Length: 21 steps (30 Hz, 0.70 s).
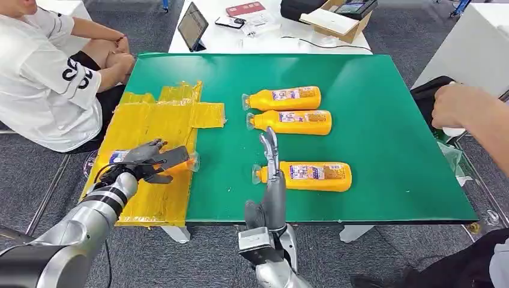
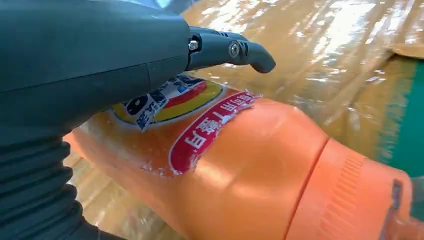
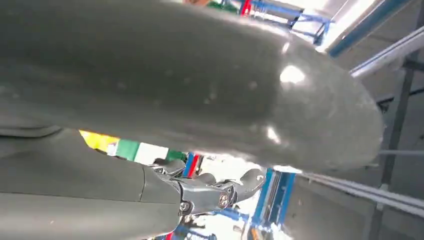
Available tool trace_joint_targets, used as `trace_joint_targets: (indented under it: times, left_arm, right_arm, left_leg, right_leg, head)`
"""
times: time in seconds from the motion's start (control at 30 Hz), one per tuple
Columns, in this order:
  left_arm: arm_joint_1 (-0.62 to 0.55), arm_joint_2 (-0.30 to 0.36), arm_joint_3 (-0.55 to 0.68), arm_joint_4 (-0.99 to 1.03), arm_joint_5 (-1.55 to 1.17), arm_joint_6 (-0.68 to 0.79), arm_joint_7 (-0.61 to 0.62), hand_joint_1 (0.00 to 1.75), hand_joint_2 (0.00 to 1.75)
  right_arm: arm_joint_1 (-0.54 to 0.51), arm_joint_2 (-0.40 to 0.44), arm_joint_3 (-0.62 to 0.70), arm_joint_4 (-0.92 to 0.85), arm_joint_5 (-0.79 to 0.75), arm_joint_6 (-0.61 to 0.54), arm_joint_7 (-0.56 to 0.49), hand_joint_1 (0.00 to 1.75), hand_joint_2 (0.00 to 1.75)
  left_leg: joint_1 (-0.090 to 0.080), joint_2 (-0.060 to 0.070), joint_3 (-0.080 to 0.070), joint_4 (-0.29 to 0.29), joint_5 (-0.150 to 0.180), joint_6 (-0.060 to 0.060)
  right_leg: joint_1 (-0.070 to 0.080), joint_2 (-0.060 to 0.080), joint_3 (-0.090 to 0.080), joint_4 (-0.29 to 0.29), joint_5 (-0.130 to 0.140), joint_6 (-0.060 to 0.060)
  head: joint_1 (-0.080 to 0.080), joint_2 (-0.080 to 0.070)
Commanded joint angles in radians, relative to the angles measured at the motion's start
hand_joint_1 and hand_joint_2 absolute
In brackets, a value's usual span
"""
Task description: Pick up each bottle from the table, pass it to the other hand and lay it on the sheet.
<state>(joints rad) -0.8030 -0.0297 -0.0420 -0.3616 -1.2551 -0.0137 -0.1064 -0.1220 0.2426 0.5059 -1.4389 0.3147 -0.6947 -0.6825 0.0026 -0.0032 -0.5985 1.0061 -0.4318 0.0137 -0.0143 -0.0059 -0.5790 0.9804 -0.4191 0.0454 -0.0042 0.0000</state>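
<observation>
A: Where is the bottle being released?

B: In the left hand [image 1: 147, 161], over the yellow sheet [image 1: 157, 117] near the sheet's right edge. It lies on its side, cap toward the green table [image 1: 384, 120]. Whether it rests on the sheet or hangs just above it, I cannot tell.

A: And the fingers?

B: Opened around the bottle's body, letting it go, thumb on one side, dark fingers [image 2: 235, 50] over the other. The left wrist view shows the orange body and its red label close under the thumb, with the glossy sheet behind.

A: The right hand [image 1: 271, 174]?

B: Raised upright at the table's near edge, fingers straight and close together, pointing away from the robot. It holds nothing. It is well clear of the near bottle [image 1: 305, 176], not touching it.

A: Other bottles?

B: Two more lie on the table right of the sheet, side by side, caps toward the sheet: the far bottle [image 1: 283, 98] and the middle bottle [image 1: 291, 122], nearly touching. The near bottle lies apart from them, closer to the robot.

A: Anyone nearby?

B: A seated person [image 1: 42, 72] in a white shirt left of the sheet, and another person's hand [image 1: 459, 105] at the table's right edge. A white table [image 1: 264, 33] with a tablet and a box stands beyond the green one.
</observation>
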Motion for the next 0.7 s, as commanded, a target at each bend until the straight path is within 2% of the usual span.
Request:
trace_joint_targets:
  times: [0.03, 0.13, 0.27, 0.37, 0.47, 0.57, 0.63, 0.67, 0.7]
  left_arm:
    - [-0.014, -0.031, -0.001, 0.071, 0.039, -0.027, -0.02, 0.0, 0.0]
    - [0.001, -0.038, 0.075, 0.069, 0.175, -0.104, -0.123, 0.0, 0.0]
    - [0.03, -0.03, 0.102, 0.048, 0.284, -0.145, -0.246, 0.0, 0.0]
    - [0.041, -0.053, 0.159, 0.017, 0.41, -0.094, -0.275, 0.0, 0.0]
    - [0.067, -0.108, 0.21, -0.056, 0.548, 0.193, -0.316, 0.0, 0.0]
    - [0.106, -0.149, 0.272, -0.135, 0.691, 0.5, -0.482, 0.0, 0.0]
    - [0.139, -0.156, 0.259, -0.186, 0.792, 0.66, -0.592, 0.0, 0.0]
    - [0.176, -0.147, 0.204, -0.259, 0.817, 0.712, -0.592, 0.0, 0.0]
    - [0.188, -0.15, 0.205, -0.285, 0.819, 0.712, -0.592, 0.0, 0.0]
  right_arm:
    - [-0.003, 0.012, -0.071, 0.031, 0.005, -0.003, -0.013, 0.0, 0.0]
    - [-0.012, 0.005, -0.059, 0.044, -0.005, -0.003, -0.016, 0.0, 0.0]
    - [-0.023, -0.005, -0.042, 0.071, -0.022, -0.003, -0.016, 0.0, 0.0]
    - [-0.034, -0.025, -0.007, 0.093, -0.026, -0.003, -0.001, 0.0, 0.0]
    - [-0.037, -0.033, 0.021, 0.108, -0.009, -0.003, 0.024, 0.0, 0.0]
    - [-0.057, -0.033, 0.061, 0.158, -0.002, -0.003, 0.039, 0.0, 0.0]
    - [-0.065, -0.028, 0.081, 0.193, -0.012, -0.003, 0.029, 0.0, 0.0]
    - [-0.071, -0.024, 0.089, 0.208, -0.017, -0.003, 0.022, 0.0, 0.0]
    - [-0.071, -0.023, 0.089, 0.209, -0.018, -0.003, 0.021, 0.0, 0.0]
  left_leg:
    - [0.0, -0.001, 0.002, -0.001, 0.0, -0.001]
    - [0.0, -0.001, 0.002, -0.001, 0.0, 0.0]
    - [0.0, 0.001, 0.005, -0.002, 0.0, 0.0]
    - [0.0, 0.001, 0.004, -0.002, 0.0, 0.0]
    - [0.001, -0.001, 0.003, -0.001, 0.0, 0.0]
    - [0.001, 0.0, 0.002, -0.001, 0.0, 0.0]
    - [0.001, 0.0, 0.002, -0.001, -0.001, 0.0]
    - [0.001, 0.001, 0.003, 0.0, -0.001, -0.001]
    - [0.001, 0.001, 0.002, -0.001, -0.001, 0.0]
  right_leg:
    - [0.0, -0.001, 0.002, -0.001, 0.0, -0.001]
    - [0.0, -0.001, 0.003, -0.001, 0.0, -0.001]
    - [0.0, 0.001, 0.004, -0.002, 0.0, -0.002]
    - [0.0, 0.001, 0.004, -0.002, 0.0, -0.001]
    - [0.001, -0.001, 0.004, -0.002, 0.0, -0.001]
    - [0.001, 0.0, 0.002, -0.001, 0.0, -0.001]
    - [0.001, 0.0, 0.003, -0.001, -0.001, -0.002]
    - [0.001, 0.001, 0.003, -0.001, -0.001, -0.002]
    - [0.001, 0.002, 0.003, -0.002, 0.0, -0.001]
  head:
    - [0.0, 0.0]
    - [0.0, 0.0]
    - [0.0, 0.0]
    - [0.0, 0.0]
    - [0.0, 0.0]
    - [0.0, 0.0]
    - [0.0, 0.0]
    - [0.0, 0.0]
    - [0.0, 0.0]
